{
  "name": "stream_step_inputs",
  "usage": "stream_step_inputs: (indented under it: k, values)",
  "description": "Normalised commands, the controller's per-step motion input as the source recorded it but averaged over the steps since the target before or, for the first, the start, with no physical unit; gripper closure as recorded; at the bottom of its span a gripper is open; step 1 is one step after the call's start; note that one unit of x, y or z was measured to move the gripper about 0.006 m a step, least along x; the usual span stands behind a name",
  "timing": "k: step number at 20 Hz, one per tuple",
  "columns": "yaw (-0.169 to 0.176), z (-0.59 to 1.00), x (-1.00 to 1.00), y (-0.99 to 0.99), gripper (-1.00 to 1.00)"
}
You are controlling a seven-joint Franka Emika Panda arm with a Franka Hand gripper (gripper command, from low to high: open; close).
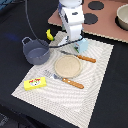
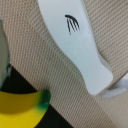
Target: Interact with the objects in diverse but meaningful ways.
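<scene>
A dark table carries a pale woven mat, the landmark here. The white arm stands over the mat's far edge; its hand is hidden behind the arm body, so I cannot tell how far open it is, but it holds nothing. The grey-blue pot sits on the mat's edge towards the exterior view's left. A round tan plate lies at the mat's middle. The flat yellow box rests on the near edge. The pale blue carton stands by the far edge. The banana lies just off the far corner. A white utensil-shaped piece lies flat on the mat.
</scene>
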Motion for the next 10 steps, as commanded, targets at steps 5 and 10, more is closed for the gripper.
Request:
stream_step_inputs:
  k: [5, 10]
  values:
    - [0.055, -0.43, -0.30, 0.00, -1.00]
    - [0.065, -0.35, -0.24, 0.01, 1.00]
